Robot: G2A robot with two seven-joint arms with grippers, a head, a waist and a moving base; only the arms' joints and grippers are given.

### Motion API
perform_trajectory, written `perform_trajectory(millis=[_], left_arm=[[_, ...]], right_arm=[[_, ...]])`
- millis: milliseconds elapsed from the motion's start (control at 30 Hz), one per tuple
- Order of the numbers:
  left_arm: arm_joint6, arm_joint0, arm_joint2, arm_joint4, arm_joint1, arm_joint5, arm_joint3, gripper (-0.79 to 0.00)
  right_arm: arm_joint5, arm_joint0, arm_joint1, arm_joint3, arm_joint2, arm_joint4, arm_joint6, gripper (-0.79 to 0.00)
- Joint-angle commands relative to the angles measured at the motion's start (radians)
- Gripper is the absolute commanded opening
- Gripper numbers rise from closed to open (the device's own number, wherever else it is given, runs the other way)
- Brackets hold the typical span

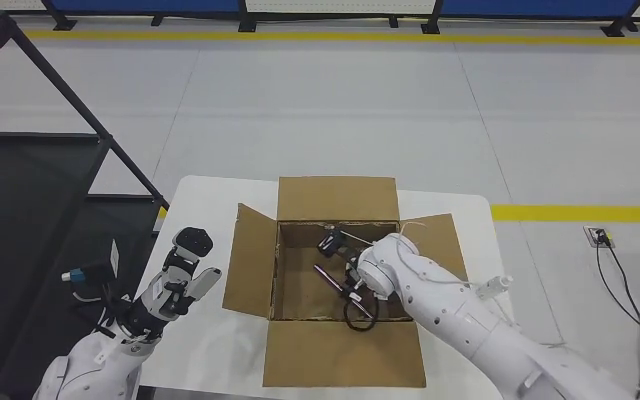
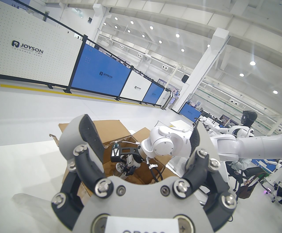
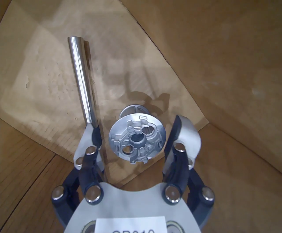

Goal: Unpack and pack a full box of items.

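We are in a large industrial hall, a robotics test floor by the look of it. We see a high white ceiling [image 2: 176, 13] with rows of round lights [image 2: 177, 35], a pale floor [image 1: 350, 110] marked with a yellow line [image 1: 300, 36], blue and white partition panels [image 2: 99, 75] fencing off bays — and a second humanoid robot [image 2: 246, 125] at a far station.

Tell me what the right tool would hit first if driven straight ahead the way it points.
The right tool would most likely meet the round metal part, centred between its open fingers; the box floor lies behind. Depth is unclear.
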Motion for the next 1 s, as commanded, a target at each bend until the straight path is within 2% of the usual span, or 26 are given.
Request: perform_trajectory(millis=[0,33,267,400,500,633,800,967], left_arm=[[0.000,0.000,0.000,0.000,0.000,0.000,0.000,0.000],[0.000,0.000,0.000,0.000,0.000,0.000,0.000,0.000],[0.000,0.000,0.000,0.000,0.000,0.000,0.000,0.000],[0.000,0.000,0.000,0.000,0.000,0.000,0.000,0.000],[0.000,0.000,0.000,0.000,0.000,0.000,0.000,0.000],[0.000,0.000,0.000,0.000,0.000,0.000,0.000,0.000],[0.000,0.000,0.000,0.000,0.000,0.000,0.000,0.000],[0.000,0.000,0.000,0.000,0.000,0.000,0.000,0.000]], right_arm=[[-0.003,0.001,-0.004,-0.001,0.006,-0.002,0.000,-0.767],[-0.009,0.002,-0.005,-0.005,0.009,-0.002,0.000,-0.785],[-0.087,-0.009,0.013,-0.079,0.080,0.020,-0.011,-0.785],[-0.112,-0.039,0.052,-0.230,0.148,-0.001,0.059,-0.785],[-0.100,-0.091,0.094,-0.398,0.223,-0.047,0.135,-0.785],[-0.072,-0.220,0.165,-0.680,0.384,-0.145,0.253,-0.785],[-0.073,-0.408,0.231,-0.988,0.604,-0.228,0.367,-0.785],[-0.086,-0.609,0.276,-1.157,0.828,-0.283,0.448,-0.785]])
